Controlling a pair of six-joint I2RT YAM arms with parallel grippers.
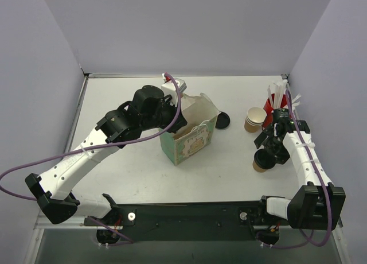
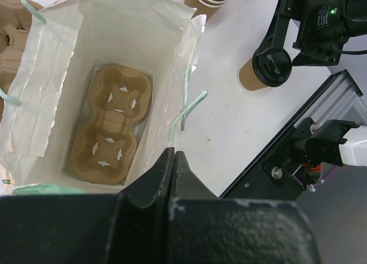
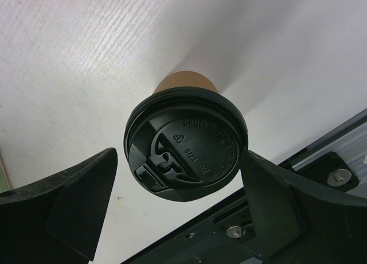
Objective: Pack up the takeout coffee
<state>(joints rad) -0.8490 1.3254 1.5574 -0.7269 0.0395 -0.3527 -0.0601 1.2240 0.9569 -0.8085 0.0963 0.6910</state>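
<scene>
Lid (image 3: 186, 152) hides the inside of the takeout coffee (image 3: 184, 82) between parted right jaws; left jaws sit closed.

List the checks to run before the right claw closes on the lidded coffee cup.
1. The right claw is open, straddling the cup: ok.
2. The lid is seated: ok.
3. The cup stands upright on the table: ok.
4. The bag is open: ok.
5. The carrier lies flat inside, pockets empty: ok.
6. The left claw, shut at the bag's rim, pinches paper: cannot tell.
</scene>
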